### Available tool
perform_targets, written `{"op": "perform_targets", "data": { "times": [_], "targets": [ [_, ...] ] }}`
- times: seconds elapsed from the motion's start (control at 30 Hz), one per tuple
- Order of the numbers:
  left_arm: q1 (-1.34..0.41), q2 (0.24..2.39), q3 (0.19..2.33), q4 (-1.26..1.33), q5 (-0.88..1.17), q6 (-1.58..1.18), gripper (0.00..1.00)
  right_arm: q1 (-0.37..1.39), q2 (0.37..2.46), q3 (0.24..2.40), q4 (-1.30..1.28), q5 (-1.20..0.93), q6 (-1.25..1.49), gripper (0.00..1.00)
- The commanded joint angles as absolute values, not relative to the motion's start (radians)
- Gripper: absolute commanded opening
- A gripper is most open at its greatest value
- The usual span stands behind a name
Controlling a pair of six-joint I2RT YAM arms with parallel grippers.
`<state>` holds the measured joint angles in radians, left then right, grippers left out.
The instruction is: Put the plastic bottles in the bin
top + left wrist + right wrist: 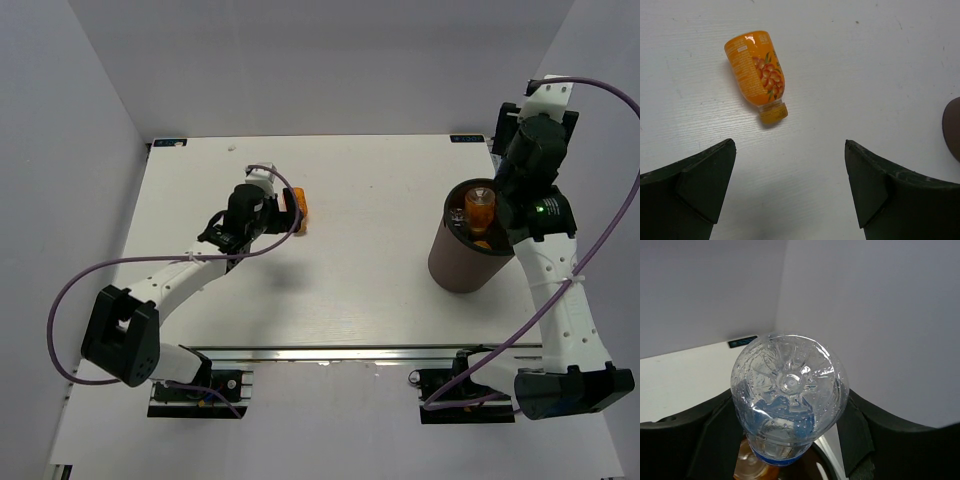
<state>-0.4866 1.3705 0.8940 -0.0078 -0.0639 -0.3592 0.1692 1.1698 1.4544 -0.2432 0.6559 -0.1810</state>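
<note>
Right tool [790, 426] holds clear bottle [789, 390] over orange bottle [479, 209] in bin [458, 268]

Noted white across the bench [380, 200], with faint grey scuffs. Found bright orange on the juice bottle [756, 70], cap [773, 113] in matching orange-yellow; label printed with red-and-cream fruit, green leaves and pale fine text. Logged dark brown on the bin [462, 262]; inside it, orange on a second bottle [480, 208]. Recorded as clear and beaded with droplets: the water bottle [789, 390], blue band at its lower part. Logged dull black on left end effector [789, 146] and right end effector [789, 412]; purple on cables [62, 295].
</note>
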Motion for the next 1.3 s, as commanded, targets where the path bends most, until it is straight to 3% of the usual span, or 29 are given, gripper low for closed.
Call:
{"op": "perform_targets", "data": {
  "times": [0.0, 0.57, 0.97, 1.07, 1.27],
  "targets": [
    [-0.468, 1.39, 0.946, -0.035, -0.049, -0.357, 0.98, 0.158, 1.163, 1.509, -0.27, 0.816, -0.25, 0.18],
    [-0.282, 1.566, 1.052, -0.011, 0.219, -0.417, 0.98, 0.137, 1.132, 1.298, -0.241, 0.839, -0.132, 0.23],
    [-0.273, 1.569, 1.028, -0.008, 0.206, -0.42, 0.98, 0.129, 1.032, 0.987, -0.074, 0.726, -0.006, 0.27],
    [-0.273, 1.565, 1.022, -0.008, 0.199, -0.42, 0.98, 0.127, 1.032, 0.97, -0.101, 0.724, 0.032, 0.33],
    [-0.273, 1.569, 1.022, -0.008, 0.202, -0.423, 0.98, 0.129, 1.016, 0.959, -0.164, 0.735, 0.075, 0.61]
  ]
}}
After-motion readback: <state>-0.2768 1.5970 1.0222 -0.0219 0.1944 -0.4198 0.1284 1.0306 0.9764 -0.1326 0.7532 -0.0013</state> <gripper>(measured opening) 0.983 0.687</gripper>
